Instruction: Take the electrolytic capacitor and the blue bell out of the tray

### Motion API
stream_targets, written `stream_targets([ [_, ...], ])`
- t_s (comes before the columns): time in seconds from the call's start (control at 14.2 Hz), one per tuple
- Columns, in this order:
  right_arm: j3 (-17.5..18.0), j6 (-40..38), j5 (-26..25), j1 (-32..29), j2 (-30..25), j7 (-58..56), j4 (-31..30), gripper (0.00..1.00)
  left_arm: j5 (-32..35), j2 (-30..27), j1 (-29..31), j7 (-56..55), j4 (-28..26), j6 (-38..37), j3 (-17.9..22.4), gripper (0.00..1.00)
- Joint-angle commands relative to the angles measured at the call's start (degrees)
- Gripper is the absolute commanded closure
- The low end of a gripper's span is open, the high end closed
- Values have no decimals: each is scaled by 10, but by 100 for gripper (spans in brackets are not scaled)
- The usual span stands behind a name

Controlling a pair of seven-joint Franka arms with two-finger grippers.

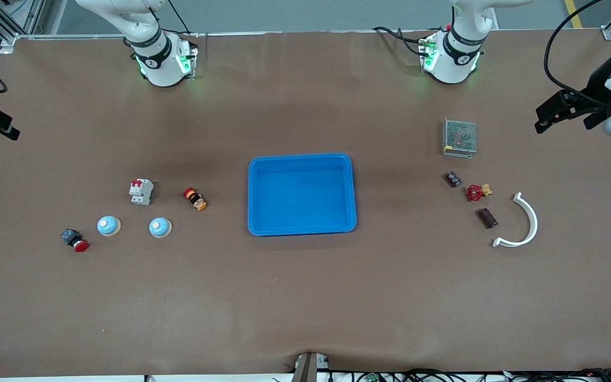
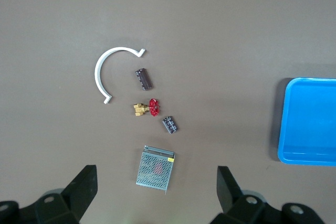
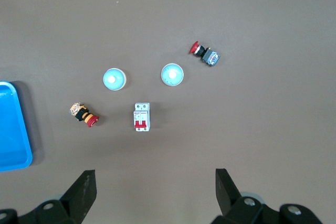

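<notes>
So in the front view the blue tray is sitting mid-table with nothing in it; two bells are lying toward the right arm's end, one bell closer to the tray and the other bell beside it, with a white breaker farther from the camera than both; a red-capped button and an orange-black button are lying nearby; toward the left arm's end two dark capacitors are lying apart, one capacitor just beside a white curved bracket, the second capacitor near a red valve and a mesh power supply; both arms are waiting up off the table.

Left wrist view: the left gripper is hanging wide open, holding nothing, over the power supply; both capacitors are lying untouched.

Right wrist view: the right gripper is also spread wide and empty, over bare table near the breaker; both bells are resting on the table.
</notes>
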Motion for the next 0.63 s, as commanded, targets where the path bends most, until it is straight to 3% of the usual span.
stream_targets([
  [0.0,11,14,-4,-12,-34,4,-41,0,0,7,4,5,18,-5,0,0],
  [0.56,-16,24,-16,32,-41,18,-56,0,17,9,0,8,18,-26,-6,0],
])
